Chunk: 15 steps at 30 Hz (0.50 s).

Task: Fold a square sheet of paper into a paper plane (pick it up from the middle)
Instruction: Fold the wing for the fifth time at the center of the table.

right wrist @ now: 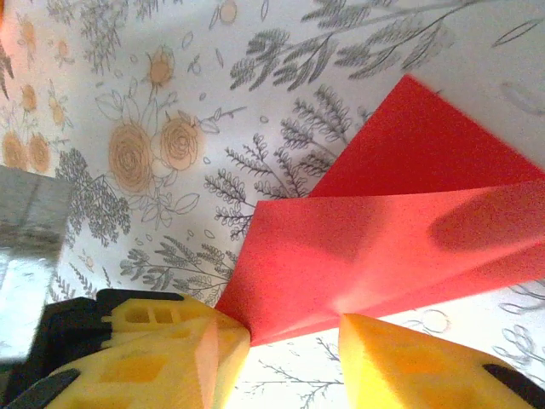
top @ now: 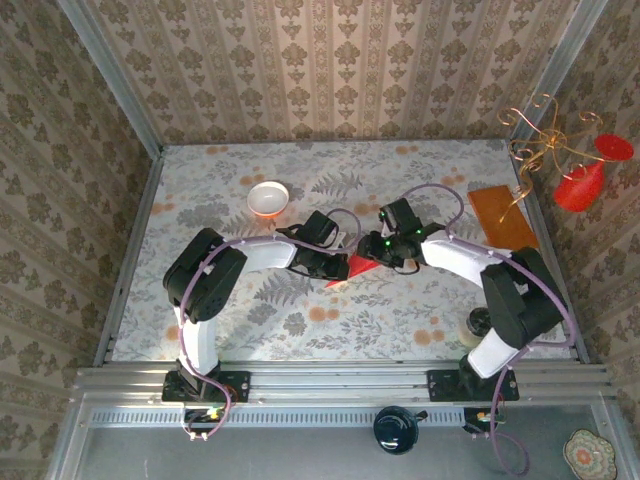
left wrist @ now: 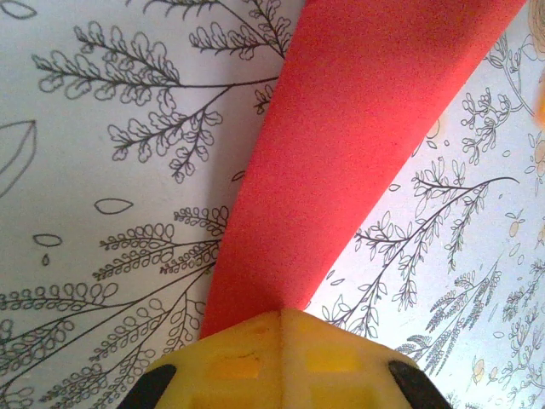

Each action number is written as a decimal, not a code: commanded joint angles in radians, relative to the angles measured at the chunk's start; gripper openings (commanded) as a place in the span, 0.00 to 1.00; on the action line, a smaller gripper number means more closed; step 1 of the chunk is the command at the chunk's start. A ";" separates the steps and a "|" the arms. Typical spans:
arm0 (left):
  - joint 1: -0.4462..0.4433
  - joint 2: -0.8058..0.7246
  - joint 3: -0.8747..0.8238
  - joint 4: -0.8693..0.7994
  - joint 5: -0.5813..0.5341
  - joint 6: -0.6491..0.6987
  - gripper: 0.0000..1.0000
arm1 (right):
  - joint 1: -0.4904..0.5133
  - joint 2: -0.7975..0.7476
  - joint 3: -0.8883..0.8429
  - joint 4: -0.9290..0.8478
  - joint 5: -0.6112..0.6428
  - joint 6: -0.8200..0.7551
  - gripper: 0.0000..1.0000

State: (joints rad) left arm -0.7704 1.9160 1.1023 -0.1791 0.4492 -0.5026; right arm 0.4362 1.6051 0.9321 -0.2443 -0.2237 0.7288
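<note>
Red sheet of paper [top: 352, 268]: folded and lying at the middle of the bench [top: 400, 315], between the tips of the two arms. From above it is a small pointed shape with its sharp end toward the near left.
Left jaws: shut on the red sheet of paper. In the left wrist view the yellow fingers [left wrist: 243, 362] meet with no gap at the narrow end of the paper, which widens as it runs away to the far right.
Right jaws: partly apart and not pinching. In the right wrist view the two yellow fingers [right wrist: 162, 362] stand on either side of a gap, and the near edge of the paper reaches just into it, a fingertip at each side.
Folds: the right wrist view shows a lighter flap lying over a darker triangle, with a crease running across it and a soft shadow on its right part.
Left arm [top: 215, 275]: arches from the near left base to the paper.
Right arm [top: 500, 290]: arches from the near right base to the paper.
White bowl [top: 267, 198]: on the far left part of the bench, well apart from the paper.
Orange-brown board [top: 503, 215]: flat at the far right, well apart from the paper.
Bench cover: pale cloth with a floral and fern print.
</note>
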 commanded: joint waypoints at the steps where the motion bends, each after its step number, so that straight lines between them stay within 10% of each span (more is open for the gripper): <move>1: 0.010 0.011 -0.001 -0.023 -0.003 -0.013 0.09 | -0.005 -0.019 -0.005 -0.129 0.157 0.034 0.51; 15: 0.013 0.005 -0.010 -0.008 0.010 -0.021 0.09 | -0.007 0.151 0.135 -0.180 0.194 0.028 0.65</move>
State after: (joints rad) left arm -0.7639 1.9160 1.1019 -0.1787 0.4538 -0.5056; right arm 0.4362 1.7294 1.0359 -0.3927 -0.0555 0.7616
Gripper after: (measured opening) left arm 0.087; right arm 0.647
